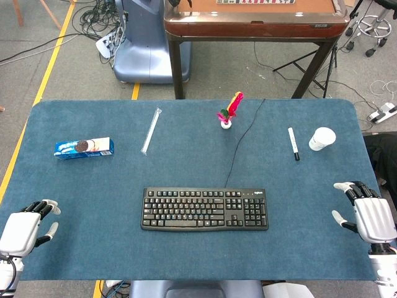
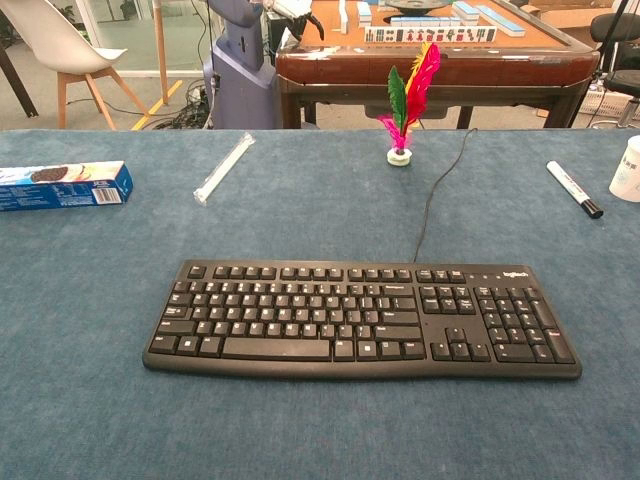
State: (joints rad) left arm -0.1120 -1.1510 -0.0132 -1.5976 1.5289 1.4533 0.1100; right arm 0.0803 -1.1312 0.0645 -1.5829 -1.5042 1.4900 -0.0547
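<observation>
A black keyboard (image 1: 205, 209) (image 2: 361, 319) lies at the middle front of the blue table (image 1: 186, 167), its cable running back toward a feathered shuttlecock (image 1: 229, 110) (image 2: 408, 95). My left hand (image 1: 25, 228) hovers over the front left corner, fingers apart and holding nothing. My right hand (image 1: 366, 214) hovers over the front right edge, also with fingers apart and nothing in it. A blue cookie box (image 1: 84, 147) (image 2: 62, 185) lies at the left, nearest my left hand. A black-capped marker (image 1: 293, 143) (image 2: 573, 188) and a white cup (image 1: 322, 138) (image 2: 627, 170) stand at the right. Neither hand shows in the chest view.
A clear wrapped straw (image 1: 151, 131) (image 2: 223, 168) lies left of centre at the back. Behind the table stands a brown mahjong table (image 1: 254, 25) (image 2: 430, 50) with tiles on it. A blue machine base (image 1: 146, 43) and cables are on the floor.
</observation>
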